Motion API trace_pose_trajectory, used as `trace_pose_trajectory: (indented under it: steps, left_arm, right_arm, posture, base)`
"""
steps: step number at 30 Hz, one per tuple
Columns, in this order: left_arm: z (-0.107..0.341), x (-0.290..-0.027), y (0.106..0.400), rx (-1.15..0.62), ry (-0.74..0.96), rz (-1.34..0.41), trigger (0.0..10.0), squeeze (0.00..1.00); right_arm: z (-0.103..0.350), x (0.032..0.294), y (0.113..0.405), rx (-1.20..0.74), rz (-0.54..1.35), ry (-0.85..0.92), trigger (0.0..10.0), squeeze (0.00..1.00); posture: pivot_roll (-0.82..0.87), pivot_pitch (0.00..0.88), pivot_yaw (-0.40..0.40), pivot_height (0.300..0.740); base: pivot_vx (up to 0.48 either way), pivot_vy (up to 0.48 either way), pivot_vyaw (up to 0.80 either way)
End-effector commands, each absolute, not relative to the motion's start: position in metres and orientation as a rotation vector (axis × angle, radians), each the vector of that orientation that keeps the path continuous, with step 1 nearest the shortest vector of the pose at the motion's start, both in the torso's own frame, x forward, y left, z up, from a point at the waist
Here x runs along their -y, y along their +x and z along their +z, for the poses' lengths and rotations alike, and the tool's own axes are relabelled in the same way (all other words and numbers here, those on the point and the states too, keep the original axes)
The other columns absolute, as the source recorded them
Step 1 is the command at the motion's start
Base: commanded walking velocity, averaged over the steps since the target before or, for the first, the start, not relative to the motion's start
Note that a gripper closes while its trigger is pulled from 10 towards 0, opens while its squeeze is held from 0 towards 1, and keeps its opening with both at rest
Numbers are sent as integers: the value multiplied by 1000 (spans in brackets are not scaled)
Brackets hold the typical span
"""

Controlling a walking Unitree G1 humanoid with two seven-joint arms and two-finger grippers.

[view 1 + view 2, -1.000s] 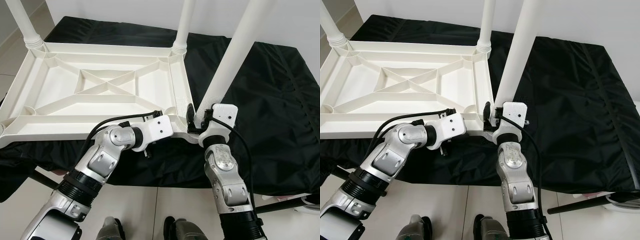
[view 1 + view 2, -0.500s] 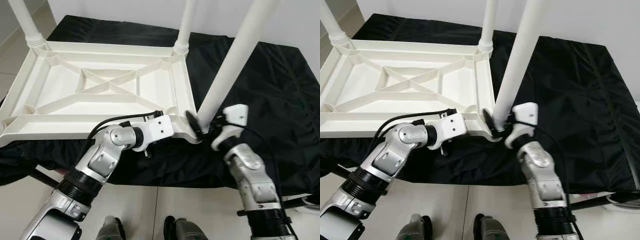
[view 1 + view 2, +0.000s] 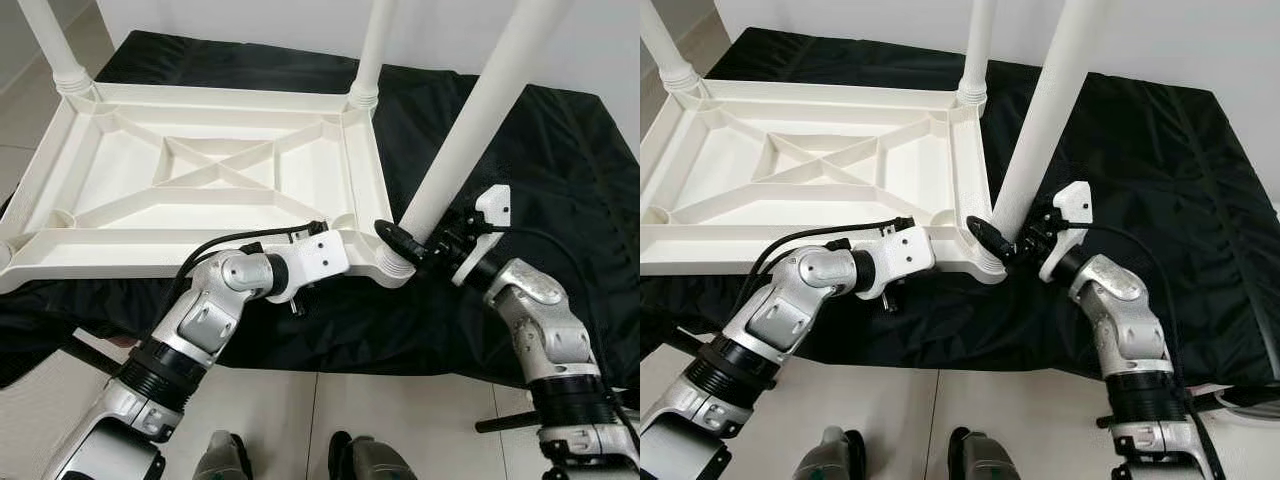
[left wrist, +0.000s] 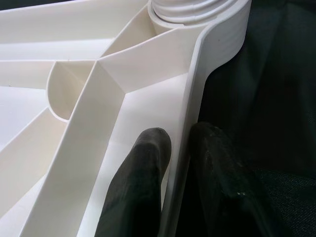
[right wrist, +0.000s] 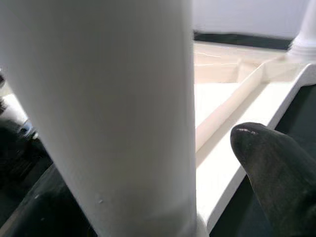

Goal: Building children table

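In the left eye view, the white plastic tabletop (image 3: pixel 200 190) lies upside down on a desk (image 3: pixel 540 150) draped in black cloth, its ribbed underside facing up. Two legs already stand in the far corner sockets, and a third leg (image 3: pixel 470 130) rises at a slant from the near right socket (image 3: pixel 395 265). The left gripper (image 3: pixel 335 250) sits at the near rim of the tabletop beside that socket, while the right gripper (image 3: pixel 415 240) reaches in from the right, its black jaws set around the foot of the leg just above the socket. The right eye view gives the same layout, with the near left corner socket (image 3: pixel 652 215) cut off by the picture's edge, so whether one leg remains to be fitted cannot be told. In the left wrist view, the two black fingers (image 4: pixel 143 168) are clamped on the thin rim (image 4: pixel 190 133), one inside the tray and one outside, with the threaded collar of the socket just beyond. In the right wrist view, the leg stands close in front, one finger (image 5: pixel 276 163) showing on one side of it and a dark shape on the other, so the jaws straddle the leg; whether they press on it cannot be told. The table looks light, stiff and smooth, so the round leg may slip in a loose grip; holding it low near the socket, with the rim pinned to stop the tabletop sliding, seems the sounder hold.
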State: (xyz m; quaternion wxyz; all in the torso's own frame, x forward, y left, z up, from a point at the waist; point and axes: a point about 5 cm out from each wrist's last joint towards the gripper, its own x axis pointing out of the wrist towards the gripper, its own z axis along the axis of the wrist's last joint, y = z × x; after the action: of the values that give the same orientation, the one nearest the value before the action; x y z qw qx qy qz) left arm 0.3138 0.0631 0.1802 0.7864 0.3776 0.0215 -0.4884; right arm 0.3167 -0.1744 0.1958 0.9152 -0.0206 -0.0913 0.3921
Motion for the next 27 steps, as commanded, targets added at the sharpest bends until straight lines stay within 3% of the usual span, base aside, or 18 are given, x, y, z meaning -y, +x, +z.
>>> trace_pose_trajectory:
  steps: [1,5,6,7,8,23,24,25,27]
  left_arm:
    - [194,-60,313,41,832,-1032,10000,0]
    - [194,-60,313,40,834,-1031,10000,0]
    - [194,-60,313,40,834,-1031,10000,0]
    - [194,-60,313,40,834,-1031,10000,0]
    - [194,-60,313,40,834,-1030,10000,0]
    - [195,-60,314,41,833,-1029,10000,0]
    - [195,-60,314,41,833,-1029,10000,0]
    - [195,-60,314,41,833,-1029,10000,0]
    - [195,-59,314,41,832,-1029,10000,0]
  right_arm:
    - [194,182,317,167,808,-36,10000,0]
    - [191,184,320,128,884,-51,10000,0]
    - [191,184,320,119,904,-53,863,0]
    - [191,184,320,119,904,-53,863,0]
    - [190,184,320,115,922,-52,0,0]
    - [186,183,317,106,980,-20,0,0]
    - [185,183,317,106,970,-19,2902,0]
    - [184,182,317,109,957,-22,10000,0]
    - [184,181,317,111,951,-24,10000,0]
  posture:
    - [-29,155,-53,740]
    - [-27,157,-50,740]
    - [-26,157,-50,740]
    - [-26,157,-50,740]
    - [-26,156,-52,740]
    - [-31,161,-51,740]
    - [-31,161,-52,740]
    - [-32,162,-53,740]
    - [-32,162,-54,740]
  base:
    - [0,0,0]
    - [0,0,0]
    - [0,0,0]
    - [0,0,0]
    - [0,0,0]
    - [0,0,0]
    - [0,0,0]
    - [0,0,0]
    - [0,0,0]
